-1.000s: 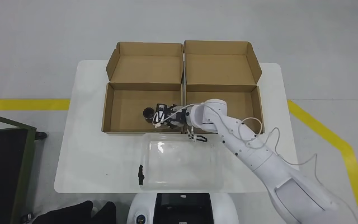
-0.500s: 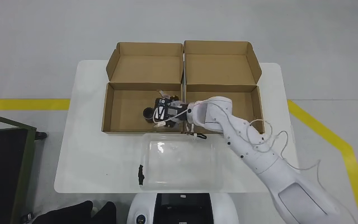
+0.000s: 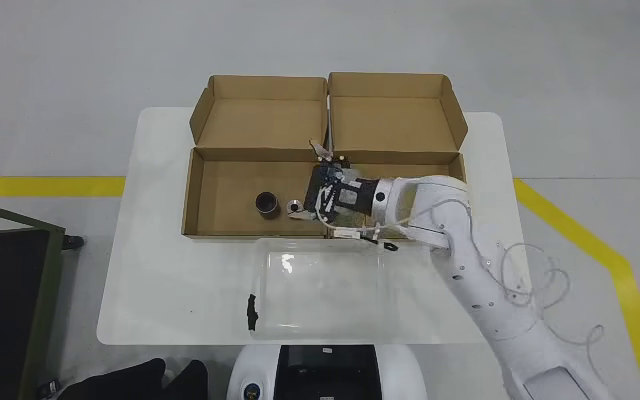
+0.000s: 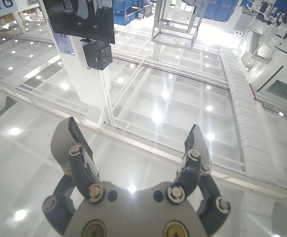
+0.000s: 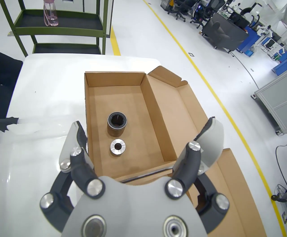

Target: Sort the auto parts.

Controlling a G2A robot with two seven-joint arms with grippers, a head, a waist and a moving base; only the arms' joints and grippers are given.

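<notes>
We see the right gripper [image 3: 321, 192] [image 5: 144, 123] hanging over the inner end of the left brown cardboard box w/ open lid [image 3: 220, 195] [image 5: 112, 96], by the wall it shares w/ the right brown cardboard box [image 3: 440, 185] [image 5: 224, 179]. Its fingers [image 5: 74, 139] are spread wide, nothing btw them.

Task parts: the black cylindrical part w/ hollow bore [image 3: 265, 203] [image 5: 117, 123] stands on end on the left box floor, approx mid-box. The small silver metal ring [image 3: 296, 209] [image 5: 118, 147] lies flat just beside it, on the side toward the right gripper. There is a thin gap btw the two, so they are not touching. Both sit below the spread fingers, apart from them.

The left gripper [image 4: 132, 123] points up at the ceiling. Its toothed fingers [image 4: 67, 139] are released too, holding nothing.

The boxes sit side by side, touching, on the white rounded table [image 3: 150, 260] [image 5: 51, 74], lids folded back away from the robot. On the robot's side of the boxes lies a clear plastic tray [image 3: 320, 290], its far edge just by the box fronts. There is a small dark item [image 3: 250, 312] at the tray's left edge; we can't tell what it is.

Beyond the table stands a green metal shelf rack [image 5: 60, 24] w/ a pink bottle [image 5: 51, 13] on its upper shelf, and a yellow floor line [image 3: 60, 186] runs past.
</notes>
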